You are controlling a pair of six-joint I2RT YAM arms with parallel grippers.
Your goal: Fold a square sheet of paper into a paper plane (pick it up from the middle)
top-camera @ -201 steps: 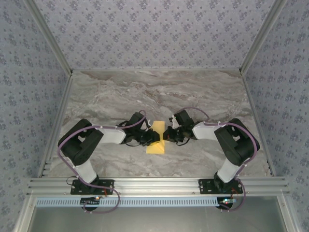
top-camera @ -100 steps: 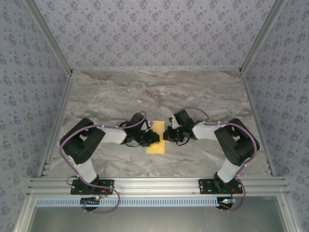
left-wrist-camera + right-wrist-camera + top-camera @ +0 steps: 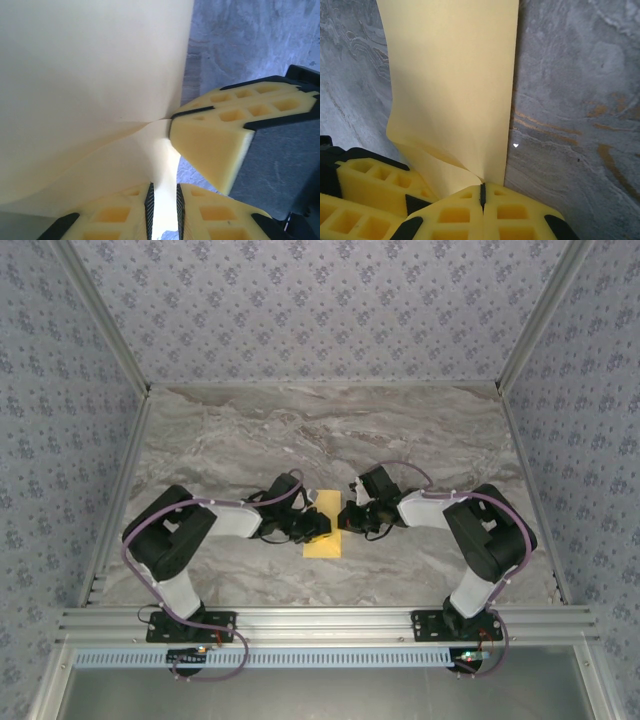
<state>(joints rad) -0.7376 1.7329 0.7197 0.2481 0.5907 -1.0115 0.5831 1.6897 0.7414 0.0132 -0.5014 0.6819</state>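
Standing by the rig, I see both arms bent inward so that their heads meet near the middle of the marble-patterned table (image 3: 300, 430). Between them lies the mustard-yellow sheet of paper (image 3: 322, 542). From above it reads as a narrow upright strip rather than a full square, with its near end flat on the table and its far end partly covered by the two heads.

The left gripper (image 3: 314, 528) comes in from the left side of the strip. Through its wrist camera, the left gripper (image 3: 164, 200) has its two yellow pads drawn close, with a thin band of paper showing in the slot between them, but it is not pinching the sheet. The sheet of paper (image 3: 90, 75) rises away from that slot in a broad, pale curve, and a small crease runs out from where a finger of the other arm presses against it.

The right gripper (image 3: 346, 519) reaches in from the right, just beside the left one. In its own wrist view the right gripper (image 3: 482, 192) has its pads pressed tight together, showing only a dark seam. The lower corner of the sheet of paper (image 3: 455, 75) runs straight into that seam, so it is nipping the paper. Two layers show there, the nearer one peeling slightly away from the one behind. The right edge of the paper lies straight against the grey stone surface, while the left edge bows outward above the left arm's pad.
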